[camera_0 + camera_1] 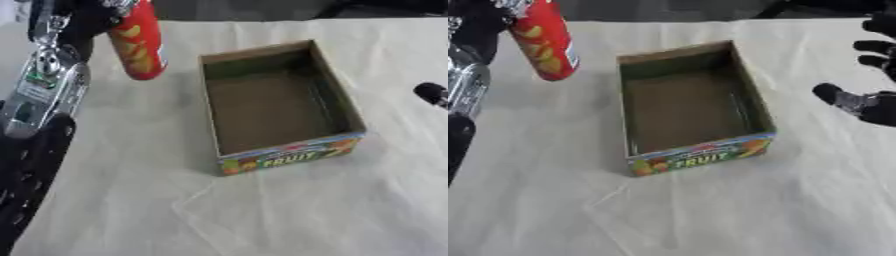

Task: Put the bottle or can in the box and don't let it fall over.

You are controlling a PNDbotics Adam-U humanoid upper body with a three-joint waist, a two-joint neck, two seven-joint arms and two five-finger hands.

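Left eye: left robot hand (87, 20) curled round red can (137, 42), held above table's far-left corner, beside empty box (276, 102). Right eye: right robot hand (874, 70) spread, idle at right edge. Can lifted; placing upright in box left.

Glossy red can (137, 45), matt cardboard box (343, 102), creased cloth table cover (289, 210).

One readable word: "FRUIT".
I read it on the box's (289, 159) near printed side; my can's (136, 45) print stays illegible.
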